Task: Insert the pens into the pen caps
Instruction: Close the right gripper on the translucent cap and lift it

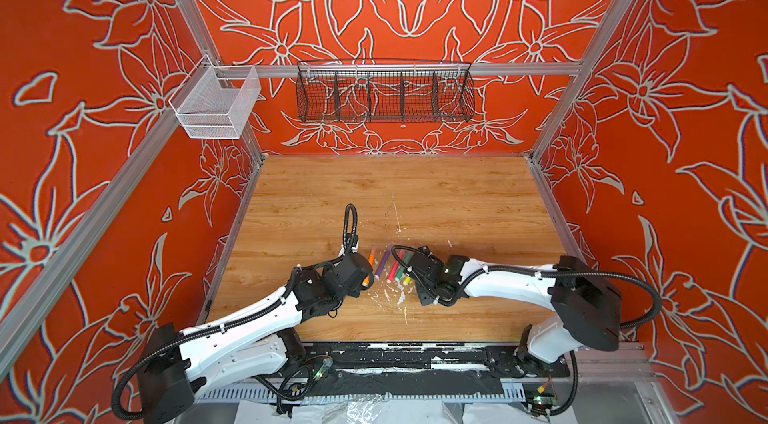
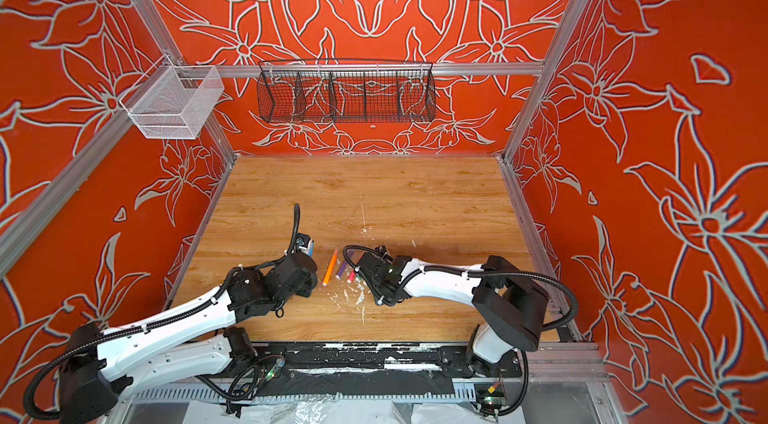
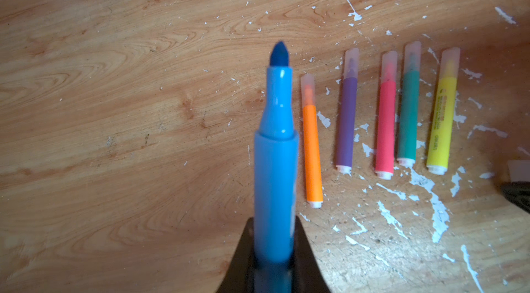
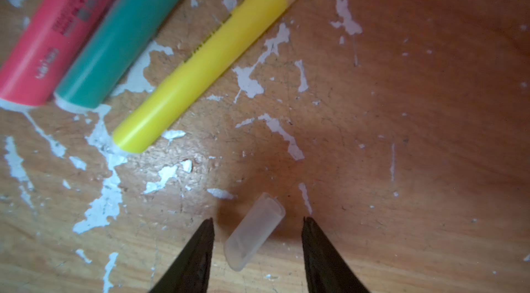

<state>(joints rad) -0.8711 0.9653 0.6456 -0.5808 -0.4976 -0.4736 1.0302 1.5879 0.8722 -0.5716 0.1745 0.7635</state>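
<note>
Clear plastic, light, slippery: we'd pinch the loose cap (image 4: 253, 232) near the yellow pen (image 4: 198, 67) mid-tube, right end effector (image 4: 258, 219) spread astride it, left end effector (image 3: 274, 222) clamping the blue pen (image 3: 275, 168).

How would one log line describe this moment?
left gripper: shut on uncapped blue pen | right gripper: open, fingers astride loose cap | orange, purple, pink, green, yellow pens: capped
</note>
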